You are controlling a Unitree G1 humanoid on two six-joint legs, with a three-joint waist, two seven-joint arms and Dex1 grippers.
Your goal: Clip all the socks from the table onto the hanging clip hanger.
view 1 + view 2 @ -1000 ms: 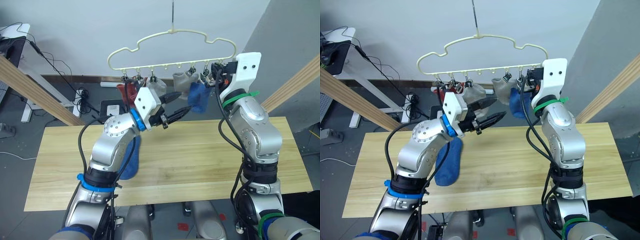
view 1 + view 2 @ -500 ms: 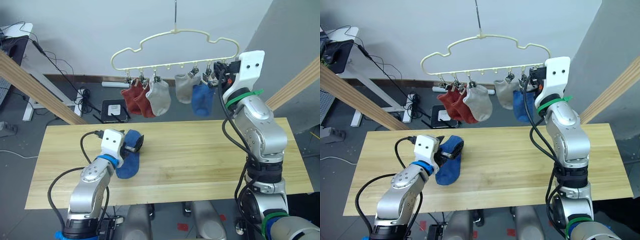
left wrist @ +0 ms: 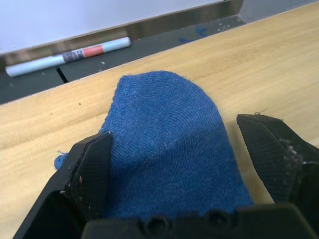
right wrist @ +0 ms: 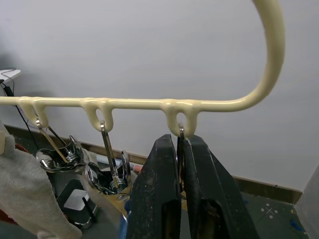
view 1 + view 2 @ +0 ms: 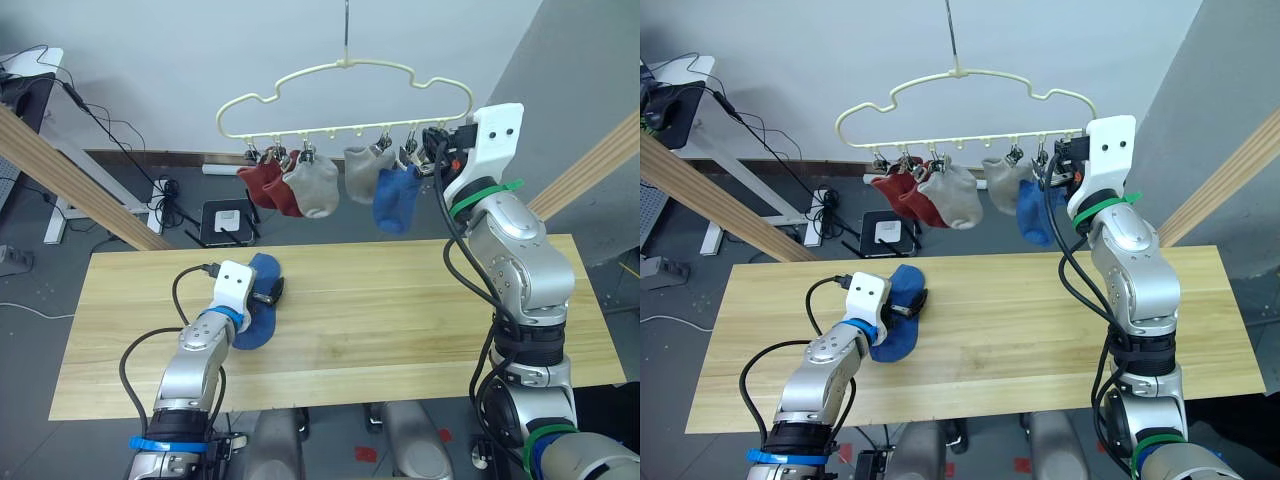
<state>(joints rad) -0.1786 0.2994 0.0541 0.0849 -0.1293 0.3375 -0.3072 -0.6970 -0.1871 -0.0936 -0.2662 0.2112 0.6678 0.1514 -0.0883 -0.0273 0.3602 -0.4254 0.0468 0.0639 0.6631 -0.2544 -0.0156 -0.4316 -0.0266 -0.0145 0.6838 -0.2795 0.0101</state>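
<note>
The long light wooden bench (image 5: 420, 310) stretches across in front of me, and above its far edge the pale yellow-green clip hanger (image 5: 345, 72) hangs by its hook, its wavy outline level and its row of small metal clips along the lower bar. Five socks are already pinned there: two brick red socks (image 5: 268, 184) bunched together toward my left end, a light grey sock (image 5: 314, 189) just beside them, a second grey sock (image 5: 361, 172) further along, and a blue sock (image 5: 397, 199) next to it, close to my right arm. The last blue sock (image 3: 169, 149) lies flat on the bench at my left side, near the back-left part of the top. My left gripper (image 3: 174, 164) is down on it, with the jaws spread wide apart, one finger at each side of the sock and the knit bulging up between them; they are not pinched together on it. My right gripper (image 4: 180, 149) is raised at the right end of the hanger, with the jaws pressed together on the metal clip (image 4: 181, 133) at the last loop of the bar, just under the hanger's curved corner. The clips (image 4: 110, 164) of the blue sock and the second grey sock hang from the neighbouring loops.
</note>
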